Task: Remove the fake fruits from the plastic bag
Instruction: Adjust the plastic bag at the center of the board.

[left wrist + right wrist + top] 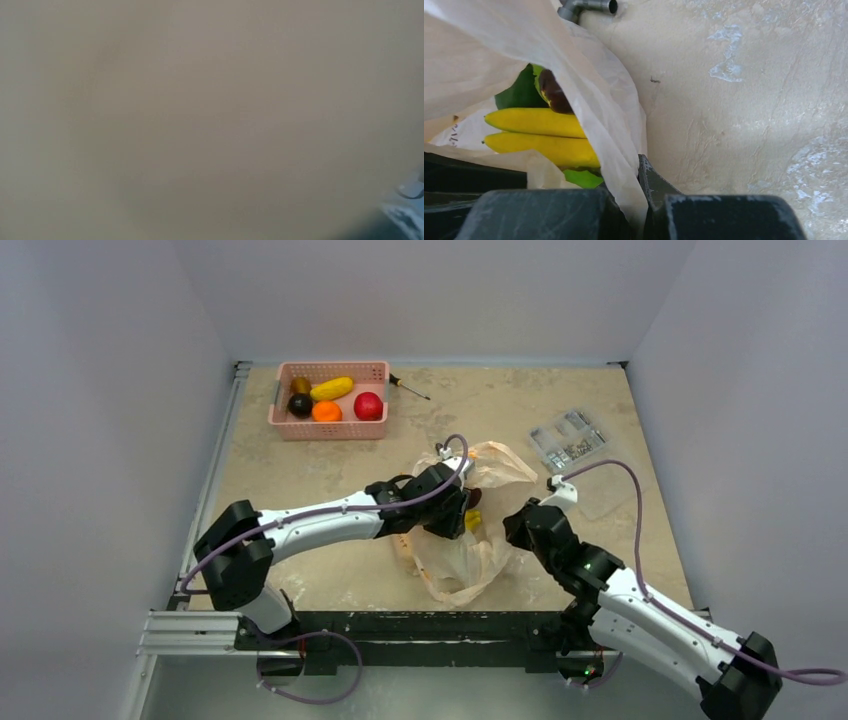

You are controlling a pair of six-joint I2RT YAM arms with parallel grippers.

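A thin, crinkly, translucent peach-beige plastic bag (470, 560) lies crumpled at the middle of the mottled tan table (300, 470), between the two arms. Through its open mouth, the right wrist view shows a yellow banana bunch (541, 135), with a dark maroon fruit (555, 94) and a green fruit (516, 92) behind it. The right gripper (640, 197) is pinched on the bag's edge film. The left gripper (452, 512) sits at the bag's mouth. Its own view is a beige blur, so its finger state cannot be told. A pink basket (330, 430) of fruit stands at the far left.
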